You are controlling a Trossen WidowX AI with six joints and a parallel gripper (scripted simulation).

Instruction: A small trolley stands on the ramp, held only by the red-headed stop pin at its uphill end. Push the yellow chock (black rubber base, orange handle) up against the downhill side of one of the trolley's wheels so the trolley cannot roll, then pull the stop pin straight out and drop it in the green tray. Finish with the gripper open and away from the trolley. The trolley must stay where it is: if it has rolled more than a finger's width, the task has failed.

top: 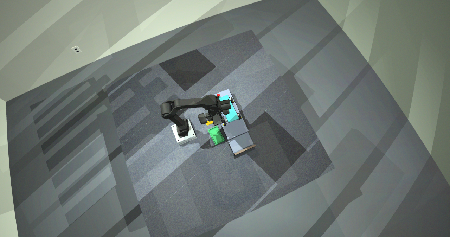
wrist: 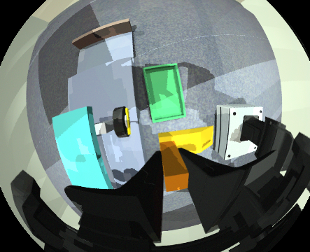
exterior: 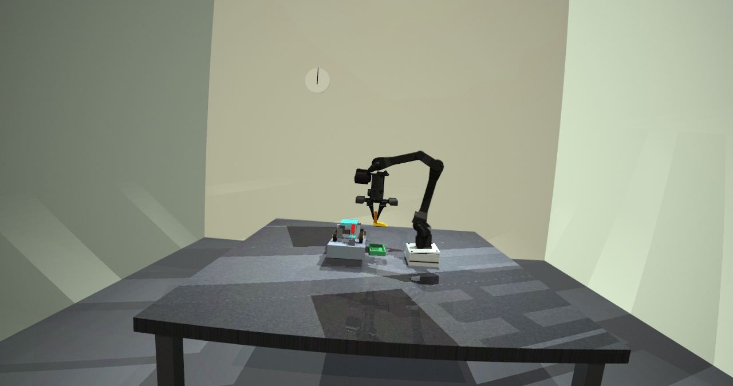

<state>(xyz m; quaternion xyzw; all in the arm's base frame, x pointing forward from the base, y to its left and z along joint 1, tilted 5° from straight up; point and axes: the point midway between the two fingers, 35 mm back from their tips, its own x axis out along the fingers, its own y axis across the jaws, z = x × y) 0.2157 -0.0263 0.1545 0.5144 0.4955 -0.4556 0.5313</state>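
Note:
My gripper is shut on the chock's orange handle. The yellow chock hangs in the air beside the ramp, above the level of the green tray. Its black underside is hidden. The turquoise trolley stands on the ramp. Its near-side downhill wheel shows in the wrist view. The red-headed stop pin stands upright at the uphill end and is outside the wrist view.
The white robot base stands across from the ramp, with the tray between them. A brown end board closes the ramp's downhill end. The arm passes over the space beside the trolley and partly hides its near side from above.

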